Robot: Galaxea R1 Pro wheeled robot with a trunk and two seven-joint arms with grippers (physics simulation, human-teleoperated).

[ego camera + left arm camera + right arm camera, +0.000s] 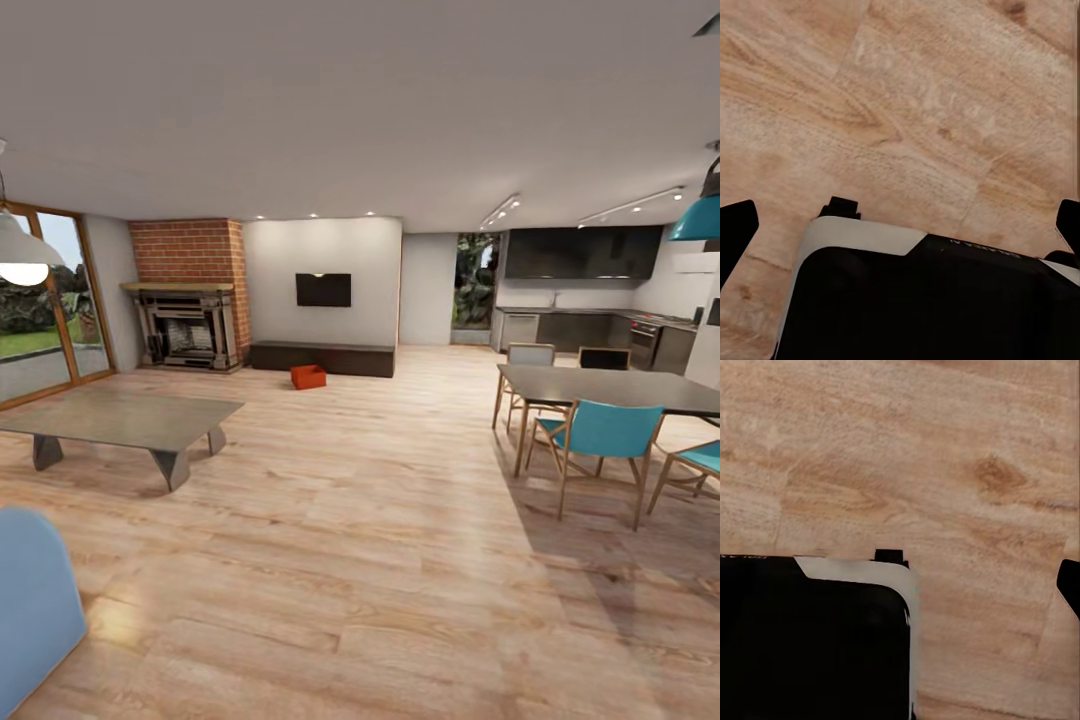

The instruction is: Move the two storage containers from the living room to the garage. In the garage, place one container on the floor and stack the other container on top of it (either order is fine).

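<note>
Orange-red storage container (308,376) on wood floor (380,560) before dark cabinet (322,357)

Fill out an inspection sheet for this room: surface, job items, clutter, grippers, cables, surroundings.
Surface: light wood plank floor, bare beneath both wrist cameras.
Job's things: one orange-red storage container sits on the floor in front of the long dark low cabinet, far across the room; a second one cannot be made out.
Clutter: low grey coffee table on the near left, dining table with teal chairs on the right.
Grippers: left gripper wide apart and empty, dark fingertips at the picture's edges; right gripper also open and empty.
Cables: nothing seen.
Surroundings: brick fireplace, wall TV, kitchen at the back right.
</note>
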